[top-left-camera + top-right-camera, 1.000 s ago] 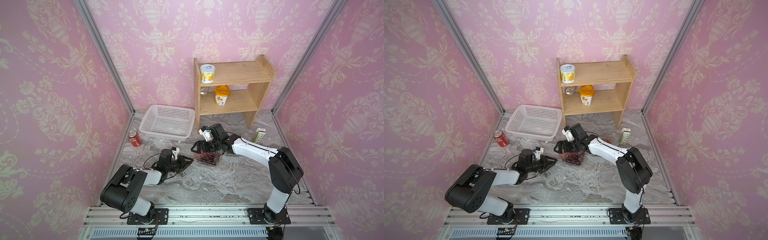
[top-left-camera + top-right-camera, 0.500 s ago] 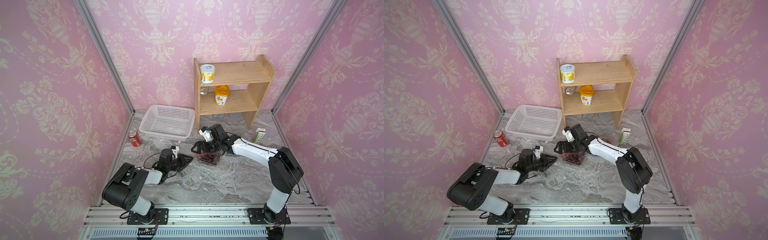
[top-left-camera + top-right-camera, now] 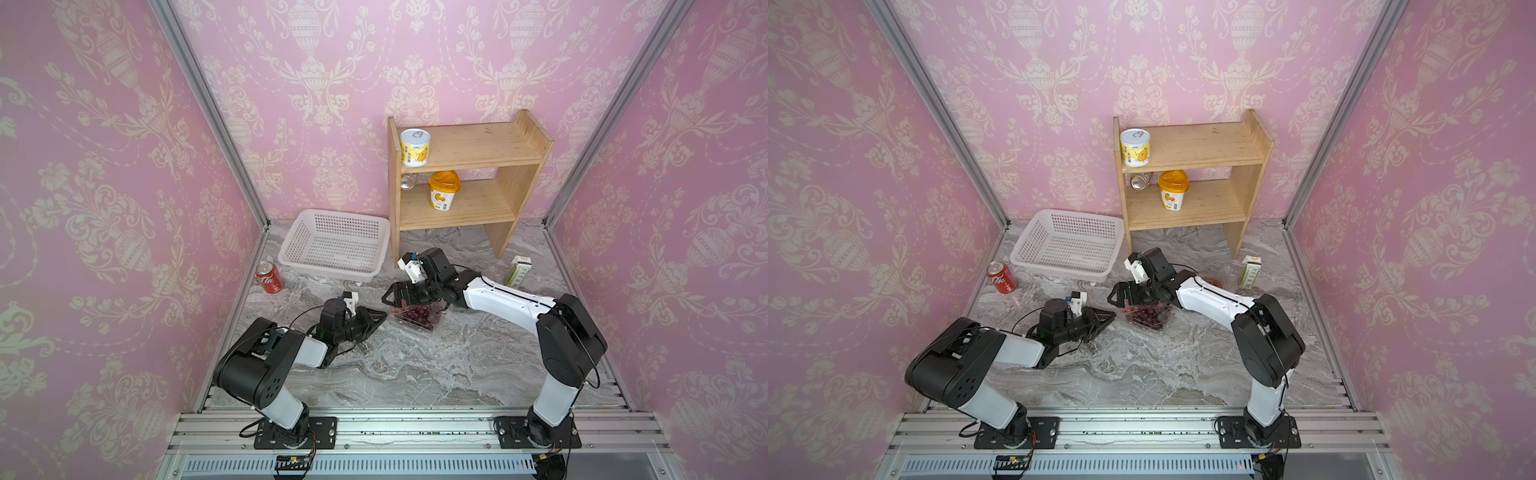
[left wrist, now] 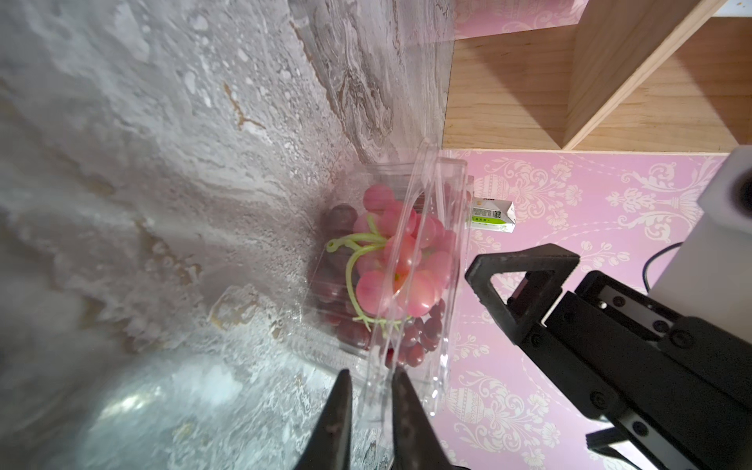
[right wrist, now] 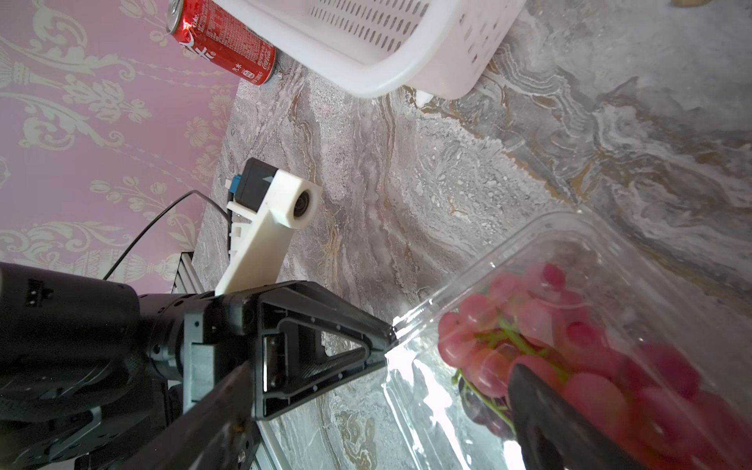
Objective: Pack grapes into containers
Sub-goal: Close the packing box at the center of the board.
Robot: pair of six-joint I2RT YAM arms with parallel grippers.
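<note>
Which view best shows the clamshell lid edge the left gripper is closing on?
The left wrist view: the left gripper fingers straddle the lid edge of the clear container, grapes behind. The right wrist view shows that edge side-on. In both top views the lid is too small to make out.

White arm links, black joints, black triangular-fingered tool, thin black cables.

Left gripper narrow — right gripper wide

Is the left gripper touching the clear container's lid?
Touching: the left wrist view shows the left gripper with its fingers on both sides of the lid edge.
</note>
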